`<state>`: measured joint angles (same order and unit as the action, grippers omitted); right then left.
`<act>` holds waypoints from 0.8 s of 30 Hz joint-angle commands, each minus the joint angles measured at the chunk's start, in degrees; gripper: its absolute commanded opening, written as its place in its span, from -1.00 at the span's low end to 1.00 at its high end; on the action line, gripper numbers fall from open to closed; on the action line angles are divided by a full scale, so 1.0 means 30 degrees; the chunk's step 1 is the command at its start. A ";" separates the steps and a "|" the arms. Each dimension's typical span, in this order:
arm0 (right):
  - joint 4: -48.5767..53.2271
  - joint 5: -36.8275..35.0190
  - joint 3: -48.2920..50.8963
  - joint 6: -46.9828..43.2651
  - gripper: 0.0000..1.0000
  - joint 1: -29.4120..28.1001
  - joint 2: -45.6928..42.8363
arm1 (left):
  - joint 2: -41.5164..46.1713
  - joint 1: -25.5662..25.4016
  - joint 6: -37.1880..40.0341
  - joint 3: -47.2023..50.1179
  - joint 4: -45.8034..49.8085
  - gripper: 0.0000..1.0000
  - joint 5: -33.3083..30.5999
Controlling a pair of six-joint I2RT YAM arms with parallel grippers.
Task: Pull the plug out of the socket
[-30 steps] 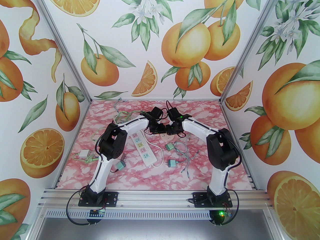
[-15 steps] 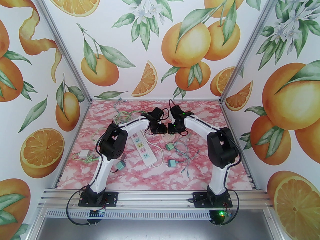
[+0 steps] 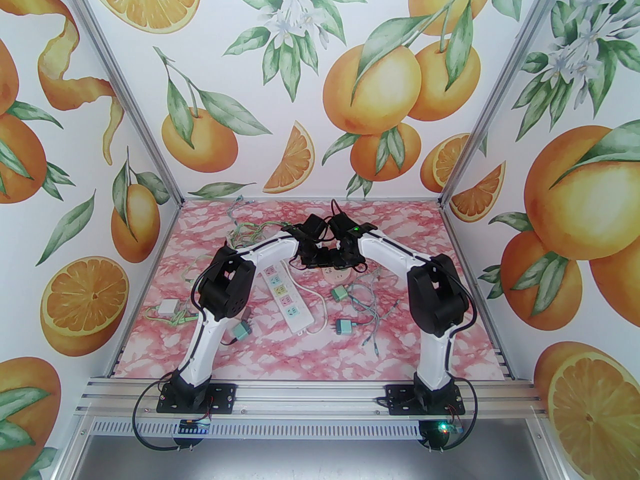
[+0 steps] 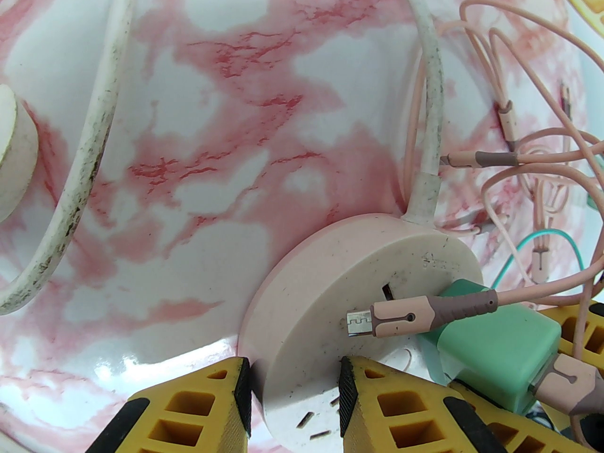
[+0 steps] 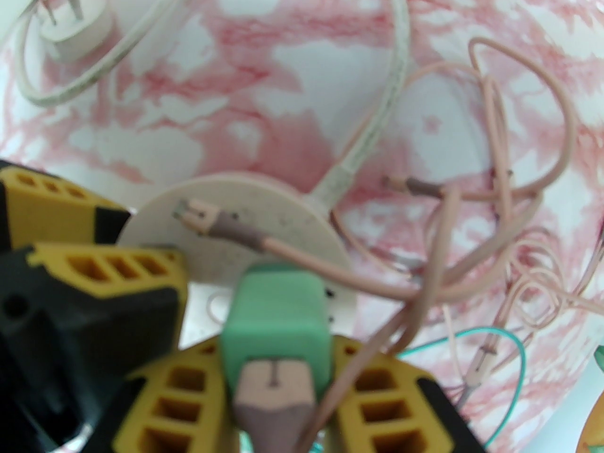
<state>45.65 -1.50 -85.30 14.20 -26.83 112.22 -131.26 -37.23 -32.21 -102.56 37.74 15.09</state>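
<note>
1. Seen from above, two arms lean in from either side and meet over the round pink socket [image 3: 336, 274] near the middle of the marbled table [image 3: 400, 348]. The left gripper [image 3: 316, 259] and right gripper [image 3: 348, 259] crowd together on top of it. A white power strip [image 3: 285, 294] lies just left of the socket, and a loose green adapter [image 3: 340, 294] lies just in front.

2. At the left wrist, the left gripper's yellow fingers [image 4: 188, 408] stand apart astride the socket's near rim, one outside the side wall and the other over the top face. Whether they pinch it cannot be told. The green plug [image 4: 495, 352] stands at the right edge of the socket's face. A pink cable [image 4: 439, 312] lays its bare connector tip across that face, and the socket's white cord [image 4: 427, 111] runs off toward the far side.

3. At the right wrist, the right gripper is clenched on the green plug, with a finger pressed to each flank. The plug's base meets the socket's near edge, but its pins are hidden. The left gripper sits at the socket's left. A white two-pin plug [image 5: 71, 31] lies well apart, top left.
</note>
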 commanded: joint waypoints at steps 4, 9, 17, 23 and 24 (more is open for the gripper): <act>-0.3146 0.6638 0.0835 0.1241 -0.63 0.1942 -0.1457 | -0.2874 -0.0976 -0.0027 0.1976 0.4016 -0.30 -0.1458; -0.2844 0.6652 0.0459 0.0698 -0.63 0.1936 -0.1360 | -0.2419 -0.1262 -0.0395 0.2112 0.4061 -0.30 -0.2211; -0.1357 0.3057 -0.0140 -0.0702 -0.63 -0.0429 -0.1062 | -0.2704 -0.1833 -0.0809 0.1873 0.4091 -0.30 -0.2147; -0.0751 0.2122 -0.0624 -0.1165 -0.62 -0.1569 -0.0502 | -0.2711 -0.1915 -0.0895 0.2025 0.3822 -0.30 -0.2302; -0.0601 0.2053 -0.0702 -0.1169 -0.63 -0.1617 -0.0498 | -0.2733 -0.1915 -0.0896 0.2128 0.3700 -0.31 -0.2173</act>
<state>44.40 -0.54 -83.83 12.86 -26.81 111.02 -130.26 -39.46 -34.61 -102.00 37.82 9.02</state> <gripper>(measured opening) 0.275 0.350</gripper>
